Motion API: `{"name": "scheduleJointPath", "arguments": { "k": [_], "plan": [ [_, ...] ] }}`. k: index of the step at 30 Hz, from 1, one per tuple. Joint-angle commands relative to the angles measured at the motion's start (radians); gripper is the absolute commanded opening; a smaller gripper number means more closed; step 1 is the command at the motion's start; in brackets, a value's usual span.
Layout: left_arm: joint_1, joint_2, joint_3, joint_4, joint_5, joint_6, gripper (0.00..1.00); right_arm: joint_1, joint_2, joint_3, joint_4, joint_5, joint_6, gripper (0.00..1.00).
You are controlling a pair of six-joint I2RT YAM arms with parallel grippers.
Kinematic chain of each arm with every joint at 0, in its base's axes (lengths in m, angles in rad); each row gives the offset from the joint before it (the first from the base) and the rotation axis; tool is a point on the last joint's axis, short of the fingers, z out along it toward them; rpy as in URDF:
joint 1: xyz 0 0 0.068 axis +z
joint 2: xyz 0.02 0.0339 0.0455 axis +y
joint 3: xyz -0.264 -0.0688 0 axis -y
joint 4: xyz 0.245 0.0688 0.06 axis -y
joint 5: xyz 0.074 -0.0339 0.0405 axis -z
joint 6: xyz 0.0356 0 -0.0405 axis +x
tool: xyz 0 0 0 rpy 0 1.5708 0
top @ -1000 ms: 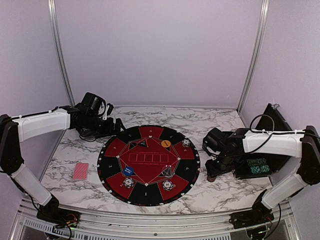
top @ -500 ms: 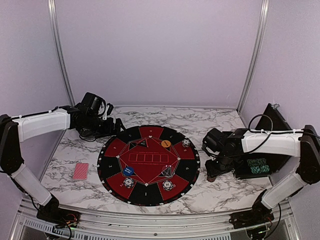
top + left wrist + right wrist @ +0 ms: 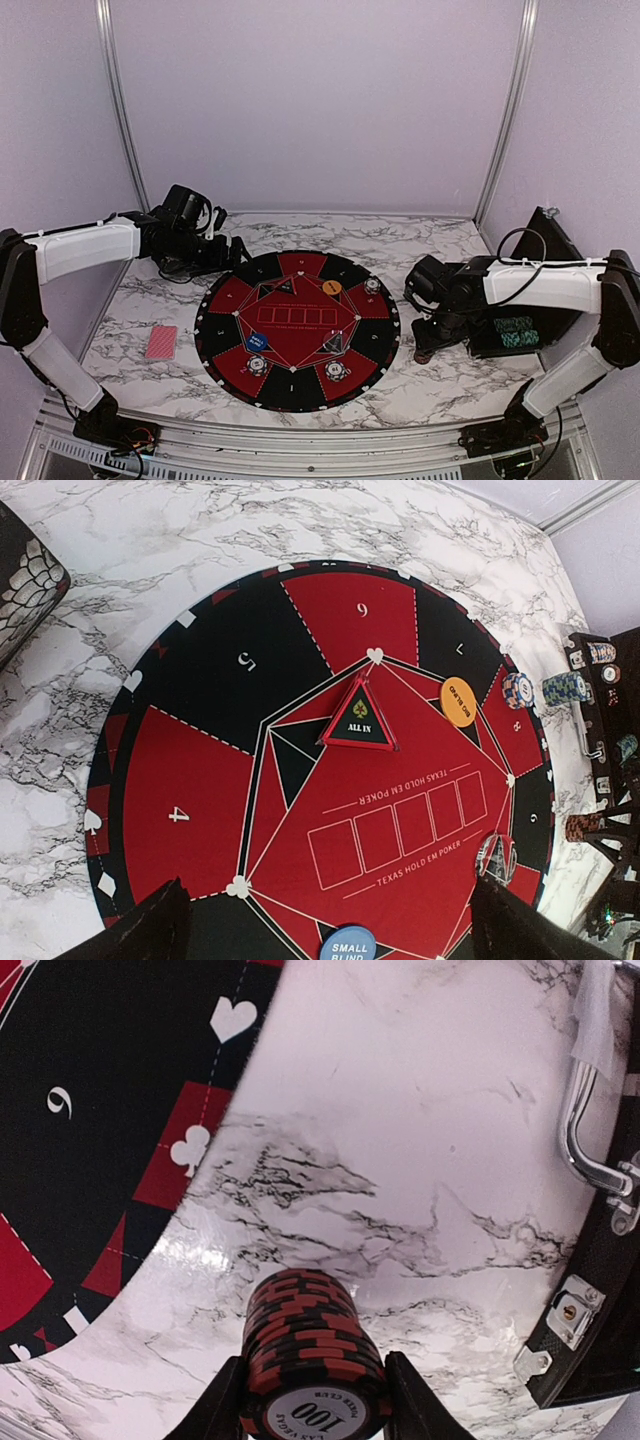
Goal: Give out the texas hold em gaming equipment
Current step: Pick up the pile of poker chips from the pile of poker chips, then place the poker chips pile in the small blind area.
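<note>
My right gripper [image 3: 312, 1412] is shut on a stack of red-and-black poker chips [image 3: 308, 1345], marked 100 on top, low over the marble just right of the mat; the stack also shows in the top view [image 3: 423, 352]. My left gripper [image 3: 325, 935] is open and empty, hovering above the mat's far-left edge [image 3: 236, 256]. On the mat lie an orange disc [image 3: 332, 287], a blue marker [image 3: 257, 341] and three white chip stacks [image 3: 373, 285] [image 3: 258, 364] [image 3: 337, 371]. Red-backed cards [image 3: 160, 342] lie on the table left of the mat.
The round black-and-red mat [image 3: 225, 335] fills the table's middle, with a black "ALL IN" triangle [image 3: 359, 720] on it. An open black case [image 3: 545, 255] holding green chips [image 3: 515, 332] stands at the right. Its metal handle and latch [image 3: 585, 1150] are close to my right gripper.
</note>
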Motion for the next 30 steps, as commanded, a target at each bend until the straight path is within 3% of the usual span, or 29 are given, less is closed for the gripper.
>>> {"name": "scheduleJointPath", "arguments": {
  "k": [1,17,30],
  "plan": [
    [0.006,-0.003,0.003,-0.010,0.000,0.005,0.99,-0.008,-0.013,0.059,-0.025,0.024,-0.002,0.39],
    [0.006,-0.015,0.000,-0.008,0.005,0.003,0.99,0.019,0.006,0.183,-0.080,0.042,0.000,0.37],
    [0.054,-0.118,-0.065,-0.014,0.069,-0.030,0.99,0.226,0.275,0.507,-0.101,0.069,-0.007,0.37]
  ]
}}
